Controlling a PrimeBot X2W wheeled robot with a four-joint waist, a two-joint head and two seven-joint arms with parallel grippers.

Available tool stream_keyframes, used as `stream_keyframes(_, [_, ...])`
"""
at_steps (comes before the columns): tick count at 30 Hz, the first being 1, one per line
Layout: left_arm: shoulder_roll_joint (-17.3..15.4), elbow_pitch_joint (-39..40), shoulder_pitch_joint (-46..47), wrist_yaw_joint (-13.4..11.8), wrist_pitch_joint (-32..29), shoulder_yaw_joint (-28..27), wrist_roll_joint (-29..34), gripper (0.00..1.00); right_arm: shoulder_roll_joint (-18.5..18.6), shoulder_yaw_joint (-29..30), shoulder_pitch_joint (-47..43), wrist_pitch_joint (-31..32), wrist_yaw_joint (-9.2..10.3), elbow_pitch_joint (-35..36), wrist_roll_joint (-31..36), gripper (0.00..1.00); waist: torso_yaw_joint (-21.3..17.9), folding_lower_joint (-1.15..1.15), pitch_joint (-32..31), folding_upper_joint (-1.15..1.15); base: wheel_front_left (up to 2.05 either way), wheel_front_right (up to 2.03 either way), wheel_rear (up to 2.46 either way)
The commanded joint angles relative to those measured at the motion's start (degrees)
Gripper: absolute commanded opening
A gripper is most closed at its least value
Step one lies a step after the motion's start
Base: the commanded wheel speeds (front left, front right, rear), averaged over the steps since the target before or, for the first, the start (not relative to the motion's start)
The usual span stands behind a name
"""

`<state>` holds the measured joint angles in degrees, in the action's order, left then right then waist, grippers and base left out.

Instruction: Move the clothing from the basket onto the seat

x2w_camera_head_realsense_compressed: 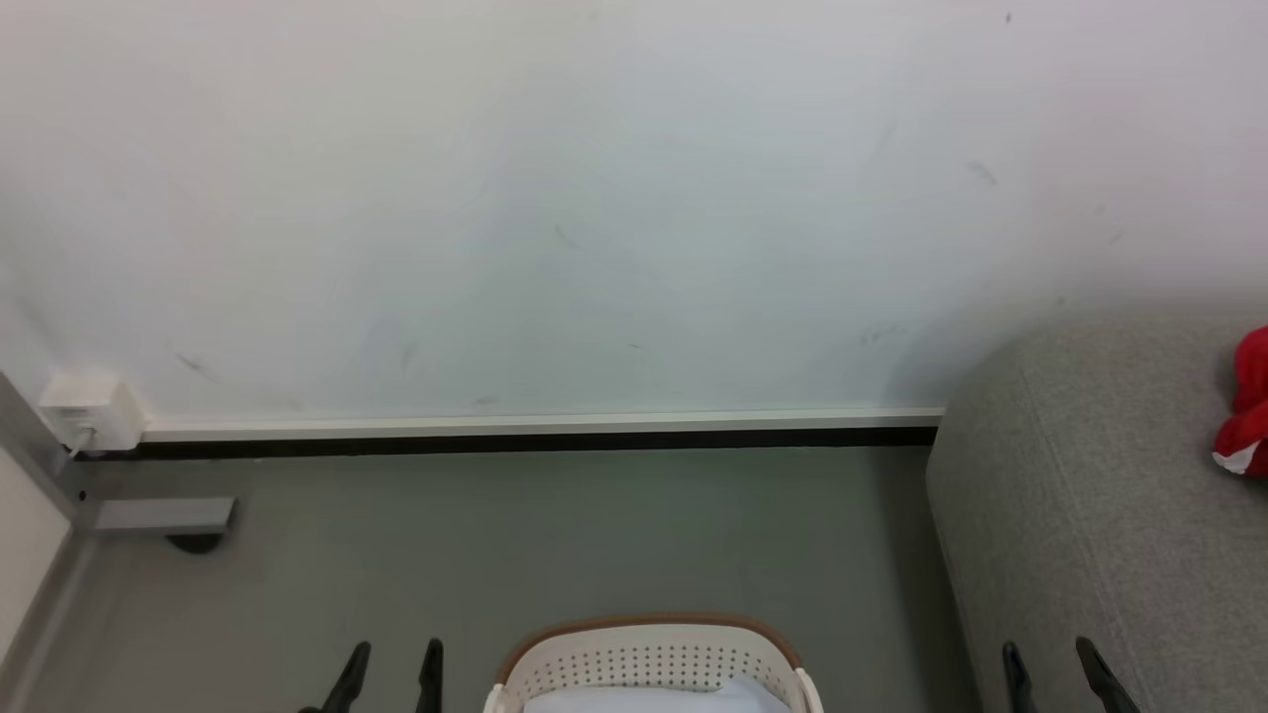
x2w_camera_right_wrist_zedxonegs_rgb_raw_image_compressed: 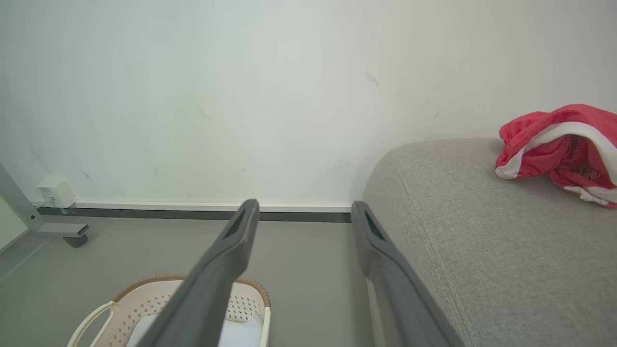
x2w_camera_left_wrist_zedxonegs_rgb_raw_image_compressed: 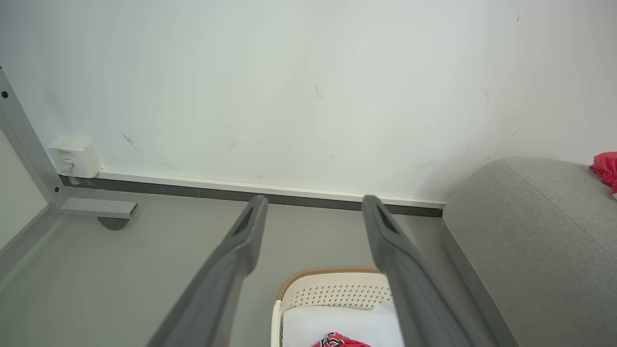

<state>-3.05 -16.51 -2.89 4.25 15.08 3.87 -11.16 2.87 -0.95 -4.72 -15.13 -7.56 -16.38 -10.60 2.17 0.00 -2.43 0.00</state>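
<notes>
**Red-and-white clothing only half moved**

One bright red soft garment with white trim lies bunched on the large grey woven-fabric seat. It is well apart from the off-white perforated plastic basket with a brown rim, which stands on the grey floor beside the seat. More red fabric shows low in the basket, on a white cloth lining.

The left gripper hangs just beside the basket and the right gripper over the seat's near corner. Both have their jaws spread wide and hold nothing.

The piece in the basket sits at the very bottom of the left wrist view, so a reach for it may be poorly seen. The fingers could pinch the white lining along with it and drag that out, or tip the light basket. A loosely caught garment could snag on the rim or slip onto the floor between basket and seat.

Black-and-white marks on the red fabric in the basket are cut off by the frame edge and cannot be read. A dark marking inside the garment on the seat is too blurred to read. The white wall socket box carries print too small to make out
</notes>
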Motion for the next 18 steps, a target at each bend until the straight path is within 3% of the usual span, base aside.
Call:
stream_keyframes(1, [0.0,0.0,-0.2,0.3,0.1,-0.2,0.8,1.00,0.1,-0.2,1.1,0.0,0.15,0.7,0.1,1.00,-0.8,0.00,0.3,0.00,0.00,0.00,0.00])
stream_keyframes(8, [0.0,-1.2,2.1,0.3,0.1,0.8,2.6,1.00,0.1,-1.9,2.8,0.0,0.15,3.4,0.7,1.00,-4.5,0.00,2.1,0.00,0.00,0.00,0.00])
stream_keyframes(18, [-0.5,-11.5,10.7,1.3,-3.3,5.4,4.5,1.00,0.1,-3.9,6.0,0.0,0.15,7.4,0.8,1.00,-10.1,0.00,8.3,0.00,0.00,0.00,0.00])
